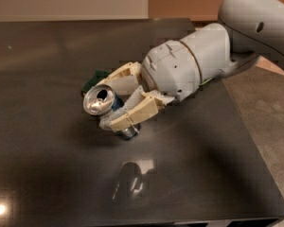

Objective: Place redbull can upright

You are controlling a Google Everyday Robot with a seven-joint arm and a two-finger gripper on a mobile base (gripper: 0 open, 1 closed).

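Note:
The redbull can (100, 101) is held in my gripper (114, 99) just above the dark table (47, 164), left of centre. The can is tilted, with one silver end turned toward the camera and its other silver end low near the tabletop. Only a strip of its blue side shows between the fingers. The cream-coloured fingers (132, 113) are closed on the can from both sides. The grey wrist and arm reach in from the upper right.
A dark green sponge (93, 79) lies on the table just behind the gripper, mostly hidden. The table's right edge (255, 145) borders a grey floor. A ceiling light reflects on the tabletop below the can (132, 174).

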